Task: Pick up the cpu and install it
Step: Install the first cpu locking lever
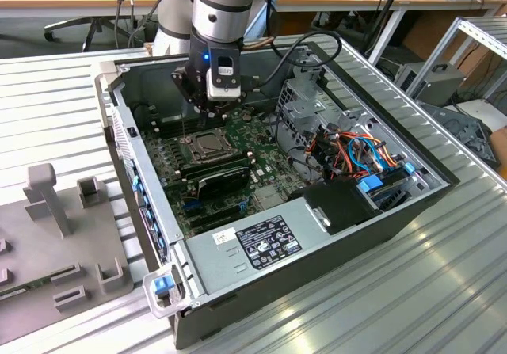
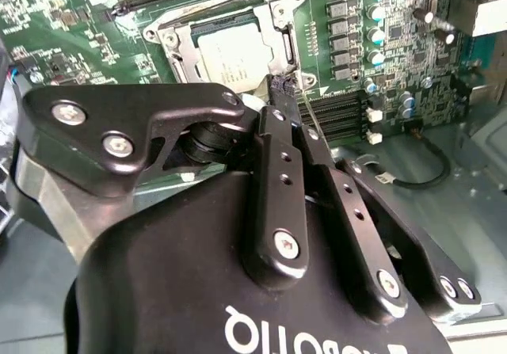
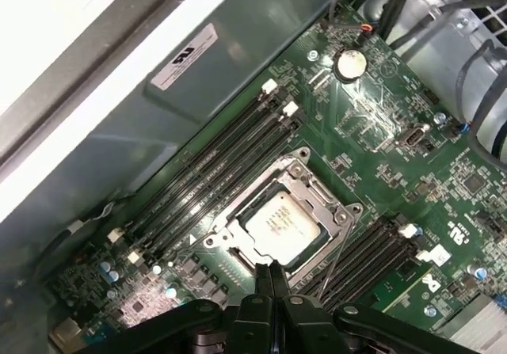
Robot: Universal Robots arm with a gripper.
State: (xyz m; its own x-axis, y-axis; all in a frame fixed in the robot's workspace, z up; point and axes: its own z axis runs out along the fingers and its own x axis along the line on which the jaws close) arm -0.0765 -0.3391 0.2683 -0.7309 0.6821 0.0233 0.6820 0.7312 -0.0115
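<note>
The cpu (image 1: 207,141) lies flat in the socket on the green motherboard (image 1: 265,160) inside the open computer case. Its pale silver face (image 3: 281,226) is framed by the socket's metal bracket (image 3: 309,181), which lies down around it. In the second wrist view the cpu (image 2: 230,53) sits just beyond my fingertips. My gripper (image 1: 207,119) hangs just above the socket's edge, fingers pressed together with nothing visible between them. In both wrist views the gripper (image 3: 268,271) (image 2: 279,85) tips stand beside the thin wire lever (image 2: 311,116) of the socket.
Black memory slots (image 3: 214,172) run along one side of the socket. A black card (image 1: 222,178) stands in front of it in the exterior view. Orange and blue cables (image 1: 356,152) crowd the case's right. A grey fixture block (image 1: 55,235) lies left of the case.
</note>
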